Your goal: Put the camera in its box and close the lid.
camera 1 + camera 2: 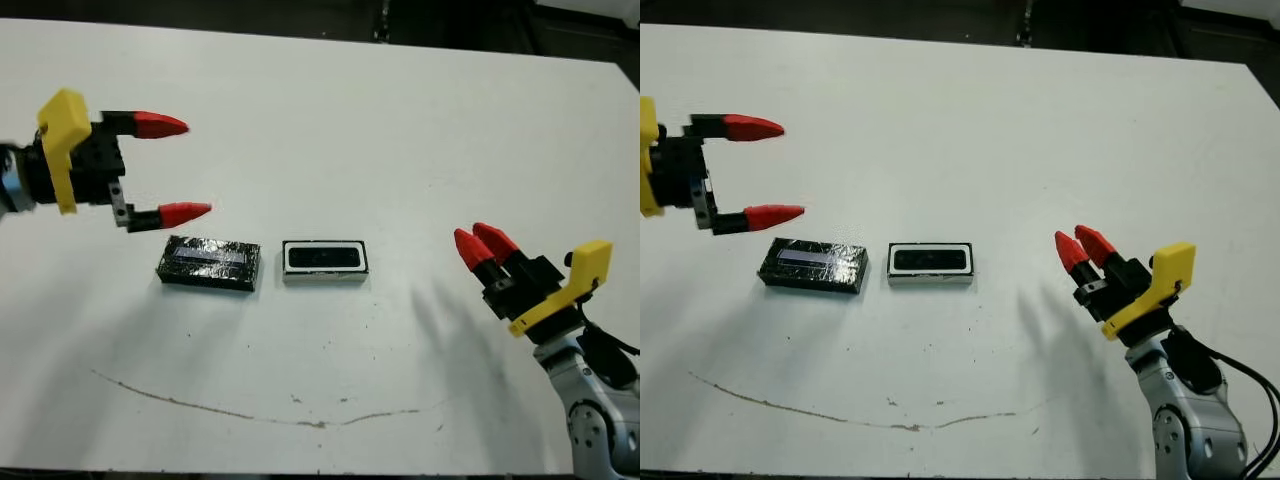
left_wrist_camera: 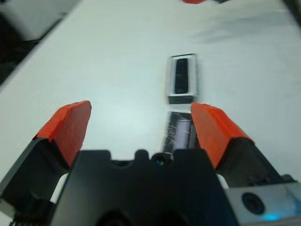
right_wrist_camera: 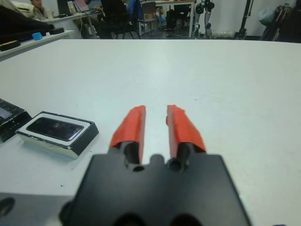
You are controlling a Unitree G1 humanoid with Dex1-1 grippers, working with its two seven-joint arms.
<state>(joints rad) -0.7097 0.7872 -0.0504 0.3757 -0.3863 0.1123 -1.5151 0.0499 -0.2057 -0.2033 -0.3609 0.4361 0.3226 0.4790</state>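
Head view: the camera [image 1: 324, 258] already lies in the box [image 1: 290, 272] at centre frame, so closing is the step in hand. The lid [image 1: 209, 263] lies flat on the counter [image 1: 400, 130] just left of the box. The left gripper [image 1: 172, 168], jaws wide open, hangs above and left of the lid; it likely must descend and grip it.

Left wrist view: lid and box lie ahead, bare counter around them.

Right wrist view: the right gripper [image 3: 154, 123], jaws nearly closed and empty, points well clear of the box.
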